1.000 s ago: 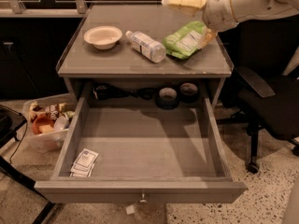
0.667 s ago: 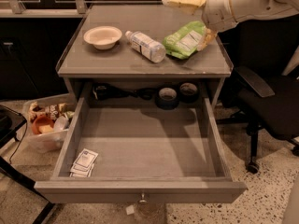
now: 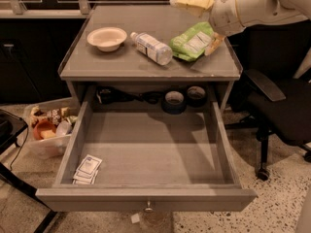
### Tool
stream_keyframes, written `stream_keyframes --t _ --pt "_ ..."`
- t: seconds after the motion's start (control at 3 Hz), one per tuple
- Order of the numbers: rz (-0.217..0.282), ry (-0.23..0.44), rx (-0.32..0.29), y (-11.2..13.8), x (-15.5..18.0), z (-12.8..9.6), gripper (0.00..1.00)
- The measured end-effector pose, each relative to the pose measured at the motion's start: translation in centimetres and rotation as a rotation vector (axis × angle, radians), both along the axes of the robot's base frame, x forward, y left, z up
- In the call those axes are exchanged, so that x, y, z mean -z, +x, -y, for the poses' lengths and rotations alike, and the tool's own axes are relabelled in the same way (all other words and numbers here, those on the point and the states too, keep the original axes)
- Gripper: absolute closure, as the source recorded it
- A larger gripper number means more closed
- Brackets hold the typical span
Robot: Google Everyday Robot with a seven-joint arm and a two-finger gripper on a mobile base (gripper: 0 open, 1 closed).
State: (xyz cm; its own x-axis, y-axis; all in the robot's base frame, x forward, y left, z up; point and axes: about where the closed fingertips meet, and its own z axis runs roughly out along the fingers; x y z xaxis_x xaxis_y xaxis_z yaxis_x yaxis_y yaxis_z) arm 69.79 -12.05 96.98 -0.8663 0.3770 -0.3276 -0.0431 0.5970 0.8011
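My gripper [image 3: 192, 25] hangs over the right rear part of the grey table top [image 3: 97, 64], at the end of the white arm [image 3: 257, 4]. It is open: one pale yellow finger [image 3: 190, 2] points left above a green snack bag [image 3: 190, 43], the other finger [image 3: 214, 42] sits at the bag's right edge. The bag lies flat on the table and nothing is held. Left of the bag, a clear water bottle [image 3: 151, 47] lies on its side. A cream bowl [image 3: 107, 37] stands further left.
Below the table top a wide drawer [image 3: 146, 154] is pulled fully out, with white packets [image 3: 87, 169] in its front left corner. Two tape rolls [image 3: 173, 101] and black cables [image 3: 121, 97] sit at the back. An office chair [image 3: 277, 106] stands right, a cluttered bin [image 3: 48, 127] left.
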Motion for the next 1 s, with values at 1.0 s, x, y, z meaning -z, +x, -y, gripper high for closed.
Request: stream_keyframes --t 1.0 --pt "-0.009 0.162 0.294 5.7 3.8 2.1 0.00"
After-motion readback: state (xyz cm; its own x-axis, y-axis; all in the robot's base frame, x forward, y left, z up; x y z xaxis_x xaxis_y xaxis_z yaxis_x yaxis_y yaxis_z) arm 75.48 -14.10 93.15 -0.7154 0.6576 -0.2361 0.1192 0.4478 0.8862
